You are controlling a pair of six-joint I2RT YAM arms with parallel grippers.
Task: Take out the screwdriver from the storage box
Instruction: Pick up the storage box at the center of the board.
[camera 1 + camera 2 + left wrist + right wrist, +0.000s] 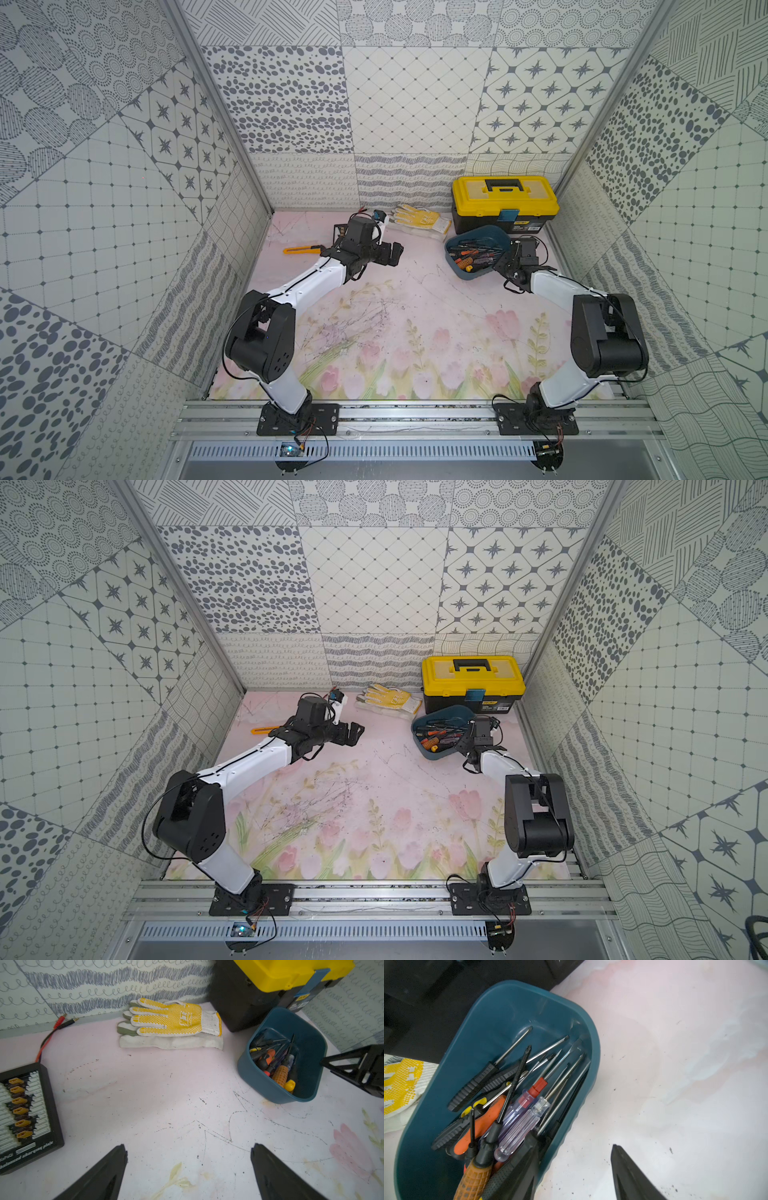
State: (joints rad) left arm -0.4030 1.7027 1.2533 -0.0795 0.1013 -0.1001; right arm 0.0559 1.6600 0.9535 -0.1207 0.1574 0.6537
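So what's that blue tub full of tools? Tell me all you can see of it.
The storage box is a shallow, lidless teal plastic tub with rounded corners and glossy walls. It sits upright on the pink floral mat, just in front of the yellow-lidded toolbox. A jumble of screwdrivers lies inside. The right gripper straddles its wall, one finger inside, one outside.

Glossy plastic storage box (512, 1001), shiny metal screwdriver shafts (515, 1044), knitted cloth gloves (166, 1020)

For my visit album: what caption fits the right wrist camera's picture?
Open right gripper straddling the wall of the storage box: one finger inside among the screwdrivers, the other outside above the table.
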